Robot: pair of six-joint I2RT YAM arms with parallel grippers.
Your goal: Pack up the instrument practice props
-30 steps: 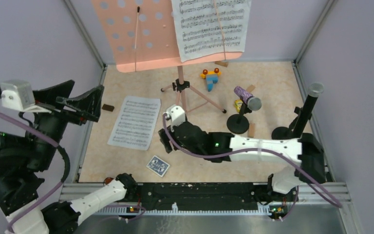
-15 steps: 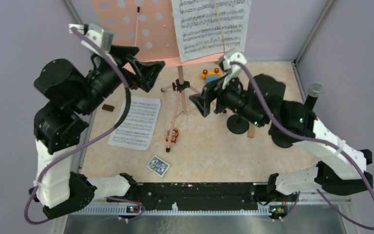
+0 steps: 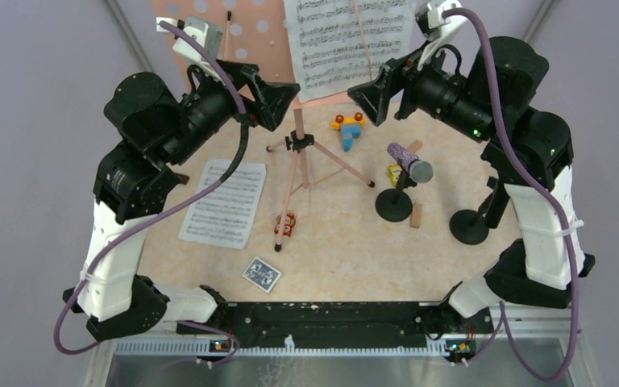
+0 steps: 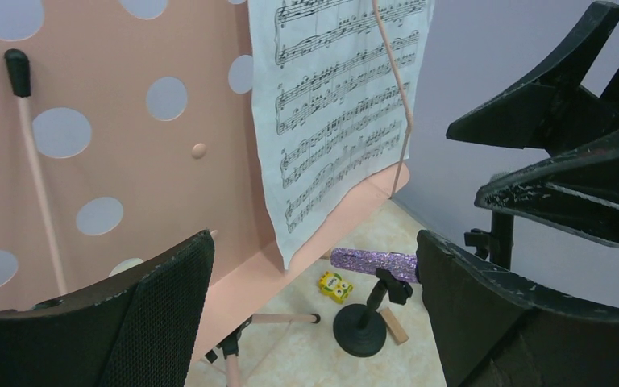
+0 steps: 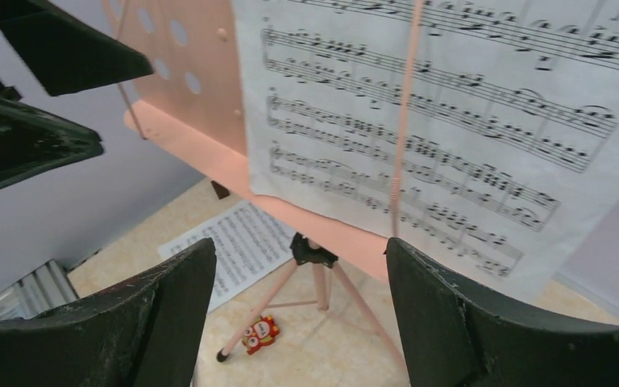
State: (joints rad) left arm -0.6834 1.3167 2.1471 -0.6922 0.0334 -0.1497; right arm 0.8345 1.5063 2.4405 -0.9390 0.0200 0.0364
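Two claws hang high at the rear, jaws wide apart and empty: left claw [image 3: 282, 105] and right claw [image 3: 367, 101], one each side of the lower edge of the page [image 3: 346, 40] propped on the salmon-pink music rack [image 3: 209, 48]. The step looks like lifting that page off.

To do it well:
- A thin pink retaining arm [image 5: 403, 121] lies across the paper, so slide the page out sideways or down from under it; don't pull straight fwd.
- Pinch near a bottom corner where the paper overhangs the ledge. It's thin and will crease or tear if grabbed mid-sheet.
- Rack stands on spindly tripod legs [image 3: 306, 161] and prob. tips easily, so best if one claw steadies the ledge while the other draws the paper.
- The two claws are close together, so mind a clash.

Other props, all on the table:
- second page [image 3: 224, 201], lying flat, left of the legs
- purple-glitter mic [image 3: 407, 160], tilted in its round-based holder [image 3: 393, 205]
- another black holder base [image 3: 471, 226], further right; its mic is mostly hidden behind the right arm

Table [image 3: 330, 250] is beige and mottled, with pale lilac walls [image 3: 48, 81] and metal corner posts. Scattered bits: blue card pack [image 3: 261, 274], small red toy [image 3: 288, 224] touching a leg tip, colourful toy [image 3: 349, 129] at the back.
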